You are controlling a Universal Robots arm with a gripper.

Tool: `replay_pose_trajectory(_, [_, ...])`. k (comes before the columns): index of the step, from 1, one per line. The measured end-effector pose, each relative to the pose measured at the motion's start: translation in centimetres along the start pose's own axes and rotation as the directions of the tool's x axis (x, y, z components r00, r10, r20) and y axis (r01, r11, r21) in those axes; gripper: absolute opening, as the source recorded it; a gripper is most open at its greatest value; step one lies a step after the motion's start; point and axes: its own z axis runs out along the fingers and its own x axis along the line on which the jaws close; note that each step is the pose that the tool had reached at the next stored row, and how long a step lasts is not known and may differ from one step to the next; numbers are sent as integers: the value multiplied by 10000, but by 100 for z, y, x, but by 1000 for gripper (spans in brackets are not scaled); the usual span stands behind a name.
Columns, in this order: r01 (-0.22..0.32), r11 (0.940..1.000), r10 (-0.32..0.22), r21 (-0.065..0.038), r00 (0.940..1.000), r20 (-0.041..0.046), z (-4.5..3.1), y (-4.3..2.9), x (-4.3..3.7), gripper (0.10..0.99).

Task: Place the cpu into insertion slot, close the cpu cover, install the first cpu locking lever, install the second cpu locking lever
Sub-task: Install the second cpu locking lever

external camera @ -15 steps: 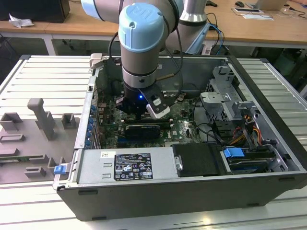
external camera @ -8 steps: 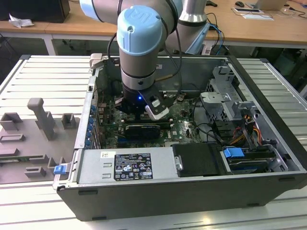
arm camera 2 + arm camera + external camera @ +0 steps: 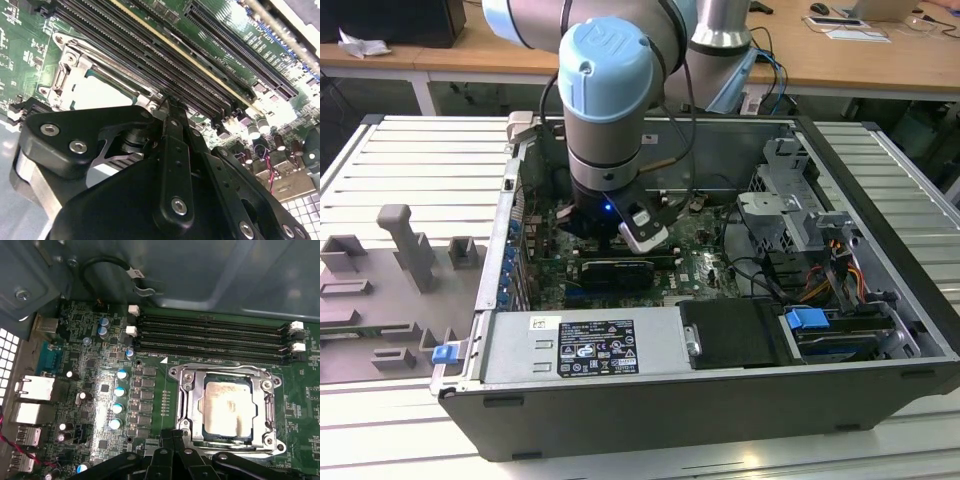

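Observation:
The cpu point(image 3: 227, 407), pale silver-beige, lies in the insertion slot point(image 3: 186, 416) on the green board. The cpu cover point(image 3: 260, 405), a silvery frame, lies flat over it, and the chip shows through its window. Thin metal lever rods run along the socket's sides point(image 3: 189, 390). In the second wrist view the cpu point(image 3: 102, 95) and cover point(image 3: 70, 65) sit just past the black gripper point(image 3: 167, 106). Its fingers are pressed together, and the tip is at the socket's rim. In the exterior view the gripper point(image 3: 620, 238) reaches down inside the computer case.
Long black memory slots point(image 3: 210, 337) run beside the socket. Capacitors point(image 3: 120, 390) and rear ports point(image 3: 35, 387) stand on the board. The case walls point(image 3: 720, 400), a drive cage point(image 3: 790, 200), cables point(image 3: 760, 280) and a black card point(image 3: 615, 272) surround the arm.

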Motion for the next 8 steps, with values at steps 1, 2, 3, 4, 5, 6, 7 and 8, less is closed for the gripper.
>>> replay_pose_trajectory(1, [0,10000,0,-1,10000,0,1,-3,2,106])
replay_pose_trajectory(2, [0,10000,0,-1,10000,1,1,-6,4,106])
replay_pose_trajectory(3, [0,10000,0,1,10000,2,1,-7,5,106])
replay_pose_trajectory(4, [-1,10000,1,2,10000,3,-1,-6,5,106])
replay_pose_trajectory(5, [-2,10000,2,3,10000,3,-6,-6,5,106])
replay_pose_trajectory(6, [-1,10000,1,4,10000,3,-16,-3,5,106])
replay_pose_trajectory(7, [-1,10000,1,1,10000,3,-34,2,4,106])
replay_pose_trajectory(8, [0,10000,0,2,10000,3,-54,8,3,106])
